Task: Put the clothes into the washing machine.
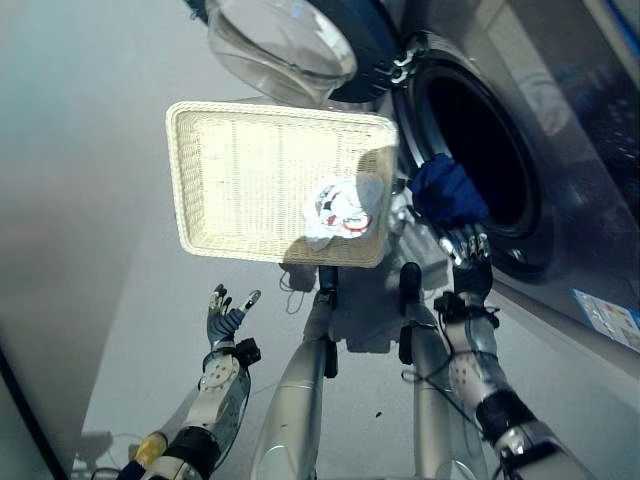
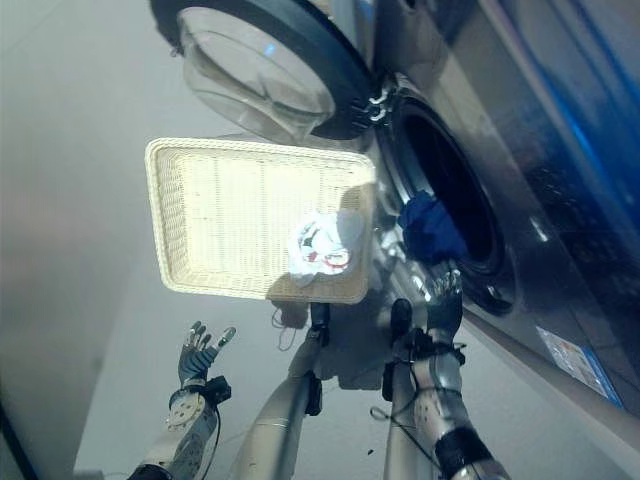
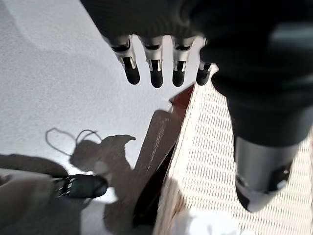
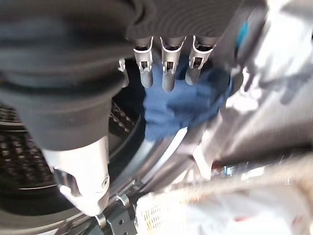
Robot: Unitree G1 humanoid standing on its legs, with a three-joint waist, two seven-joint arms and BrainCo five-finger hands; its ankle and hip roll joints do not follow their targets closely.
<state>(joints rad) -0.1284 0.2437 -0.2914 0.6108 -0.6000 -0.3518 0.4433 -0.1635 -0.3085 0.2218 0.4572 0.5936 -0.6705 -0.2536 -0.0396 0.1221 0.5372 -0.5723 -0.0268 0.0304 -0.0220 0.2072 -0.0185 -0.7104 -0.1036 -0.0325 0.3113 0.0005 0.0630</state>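
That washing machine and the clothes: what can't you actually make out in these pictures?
- Inside the washing machine: the drum is dark in both eye views, so any clothes already there are hidden.
- Blue garment on the door rim: the right hand covers its lower edge.
- White garment in the basket: its print is too small.

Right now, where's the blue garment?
The blue garment sits at the rim of the washing machine's opening, just past the right hand's fingers and to the right of the wicker basket.

Washer drum (image 1: 480, 150) interior dark; door (image 1: 290, 40) cut off at top.
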